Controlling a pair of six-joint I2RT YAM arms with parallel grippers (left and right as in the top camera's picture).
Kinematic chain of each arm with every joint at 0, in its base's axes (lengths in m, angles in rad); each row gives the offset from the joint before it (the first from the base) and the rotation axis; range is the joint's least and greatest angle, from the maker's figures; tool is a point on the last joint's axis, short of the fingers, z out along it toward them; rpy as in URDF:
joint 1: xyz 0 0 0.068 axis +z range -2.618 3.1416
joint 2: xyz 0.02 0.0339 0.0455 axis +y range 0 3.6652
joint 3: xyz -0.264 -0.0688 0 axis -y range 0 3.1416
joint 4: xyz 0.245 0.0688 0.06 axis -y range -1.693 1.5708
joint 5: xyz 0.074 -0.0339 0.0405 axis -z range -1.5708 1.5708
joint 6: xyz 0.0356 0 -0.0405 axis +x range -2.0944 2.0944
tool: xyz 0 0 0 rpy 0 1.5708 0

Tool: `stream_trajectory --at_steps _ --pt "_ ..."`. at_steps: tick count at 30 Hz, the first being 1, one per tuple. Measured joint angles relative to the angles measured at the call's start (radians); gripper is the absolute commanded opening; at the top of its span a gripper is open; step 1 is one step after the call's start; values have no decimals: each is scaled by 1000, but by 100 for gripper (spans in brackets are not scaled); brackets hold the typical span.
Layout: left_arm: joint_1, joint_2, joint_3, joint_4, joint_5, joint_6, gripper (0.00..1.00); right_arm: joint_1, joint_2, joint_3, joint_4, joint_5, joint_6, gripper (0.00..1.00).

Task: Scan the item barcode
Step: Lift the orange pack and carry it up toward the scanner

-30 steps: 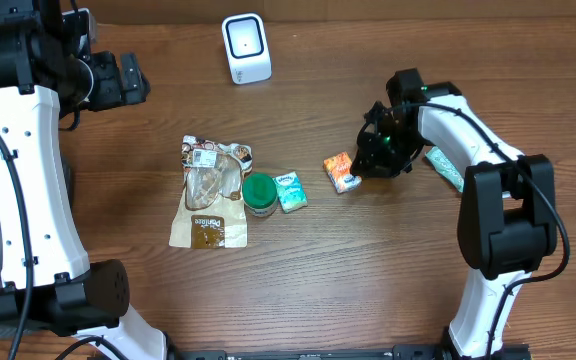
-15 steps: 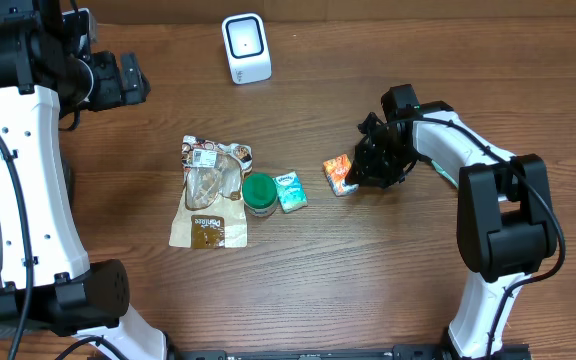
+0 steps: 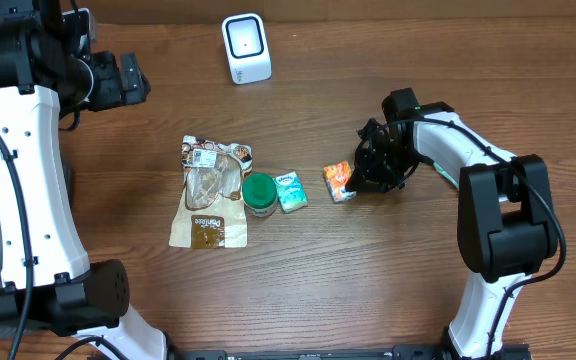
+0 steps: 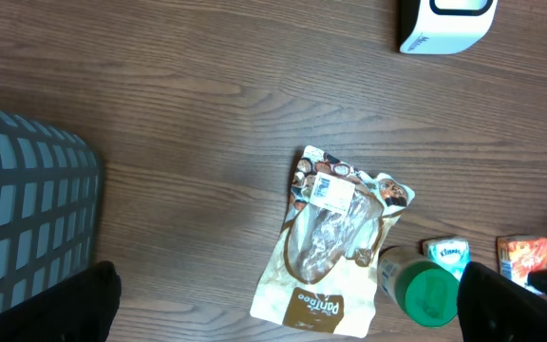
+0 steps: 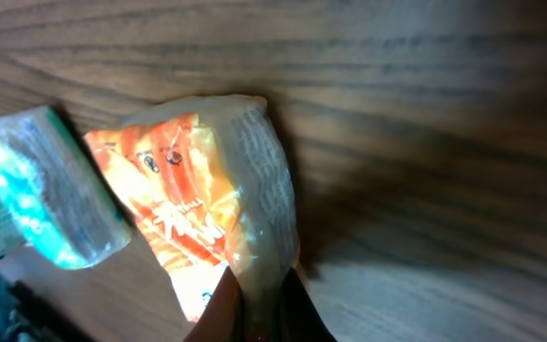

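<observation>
Right of centre on the bench (image 3: 368, 290), the orange packet (image 3: 339, 179) is pinched by the right jaws.
Those jaws are clenched on the edge of its clear wrapper. A teal tissue pack (image 3: 290, 190) lies near it, with a green-capped jar (image 3: 259, 194) and a brown pouch (image 3: 209, 195) beyond. The white scanner (image 3: 245, 47) stands well apart at the far edge. The left jaws hang released, spread wide and holding nothing.

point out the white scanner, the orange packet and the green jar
white box-shaped barcode scanner (image 3: 246, 47), overhead view, middle of its face
small orange plastic packet (image 3: 337, 177), overhead view, its printed top
round green-lidded jar (image 3: 259, 192), overhead view, centre of lid
</observation>
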Motion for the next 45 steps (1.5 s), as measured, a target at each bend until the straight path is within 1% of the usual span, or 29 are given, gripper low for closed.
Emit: stream_trajectory --at_steps 6,10,14,19,21,24,29,39,45 --pt "0 0 0 0 0 0 99 -2 -45 0 -3 -105 0 4" --pt "0 0 0 0 0 0 100 -14 -118 3 9 -231 0 4" --pt "0 0 0 0 0 0 100 -28 -170 6 74 -442 -1 4" --pt "0 0 0 0 0 0 99 -32 -175 8 195 -758 5 4" --pt "0 0 0 0 0 0 100 -32 -175 9 239 -856 32 4" --pt "0 0 0 0 0 0 99 -32 -175 9 292 -938 106 4" --pt "0 0 0 0 0 0 100 -32 -175 9 375 -993 253 4" --pt "0 0 0 0 0 0 100 -32 -175 9 576 -1011 584 4" --pt "0 0 0 0 0 0 100 -32 -175 10 690 -1011 727 4"
